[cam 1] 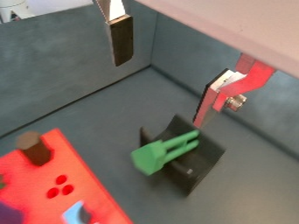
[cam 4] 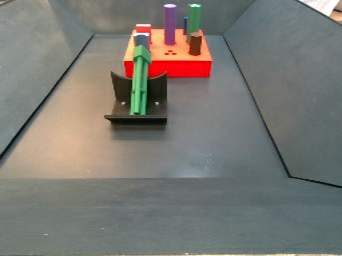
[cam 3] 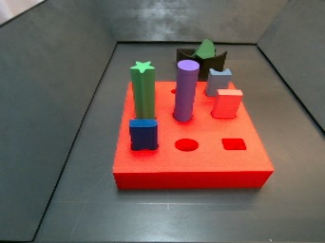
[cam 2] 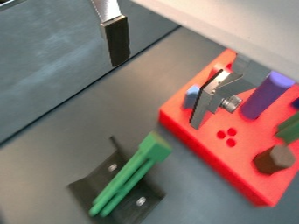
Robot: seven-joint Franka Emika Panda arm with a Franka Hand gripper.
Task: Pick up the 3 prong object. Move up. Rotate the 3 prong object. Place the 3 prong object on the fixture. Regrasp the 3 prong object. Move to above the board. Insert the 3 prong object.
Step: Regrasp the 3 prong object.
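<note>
The 3 prong object [cam 4: 139, 85], a green bar, lies tilted in the notch of the black fixture [cam 4: 134, 117] in front of the red board [cam 4: 174, 64]. Both wrist views show the 3 prong object [cam 1: 163, 153] [cam 2: 126, 179] on the fixture [cam 1: 201, 168] [cam 2: 96, 190]. My gripper [cam 1: 170, 74] [cam 2: 162, 72] hovers above it, open, with only the floor between its fingers [cam 1: 121, 42] [cam 2: 114, 39]. It touches nothing. Neither side view shows the gripper. The bar's block-shaped end [cam 3: 204, 51] peeks out behind the board [cam 3: 191, 159].
The board carries a purple cylinder [cam 3: 187, 90], a green star-topped post [cam 3: 143, 90], a blue block [cam 3: 143, 134], a red block [cam 3: 226, 102] and a brown hexagonal peg [cam 2: 275, 160]. Round and square holes [cam 3: 187, 145] show near its front. Grey walls enclose the floor.
</note>
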